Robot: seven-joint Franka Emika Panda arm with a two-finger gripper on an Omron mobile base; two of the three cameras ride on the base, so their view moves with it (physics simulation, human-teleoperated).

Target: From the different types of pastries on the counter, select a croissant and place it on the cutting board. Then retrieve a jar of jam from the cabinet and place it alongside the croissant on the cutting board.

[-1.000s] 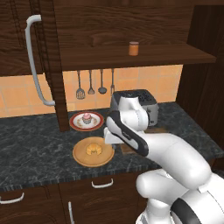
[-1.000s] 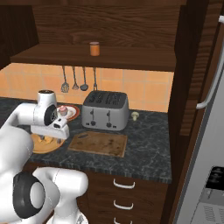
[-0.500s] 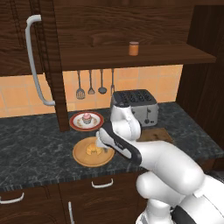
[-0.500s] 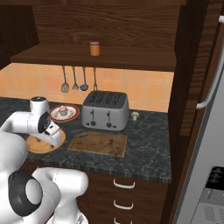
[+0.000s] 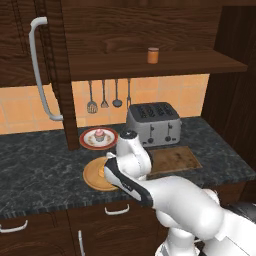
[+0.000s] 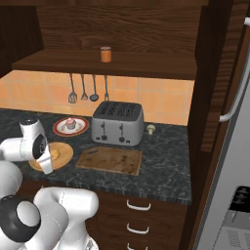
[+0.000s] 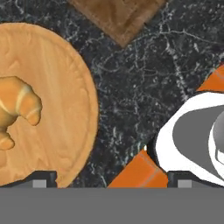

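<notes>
Black marble counter [image 7: 144, 78] lay under the wide-spread, empty pincer [image 7: 111, 177]. Reaching for the croissant [image 7: 15, 109] was judged the step in hand; it sat on a round wooden plate [image 7: 65, 127], left of the fingertips, so a sideways shift would be needed.

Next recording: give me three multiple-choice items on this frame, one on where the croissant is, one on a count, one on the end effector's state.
1. The croissant lies on:
A. the cutting board
B. the round wooden plate
C. the shelf

2. Utensils hanging on the wall under the shelf:
A. one
B. four
C. five

3. The end effector is:
A. open, holding nothing
B. shut on the croissant
C. shut on the jar

Key: 1 B, it rests on the round wooden plate, apart from the cutting board. 2 B, four utensils hang there. 3 A, its fingertips stand wide apart in the hand view with nothing between them.
</notes>
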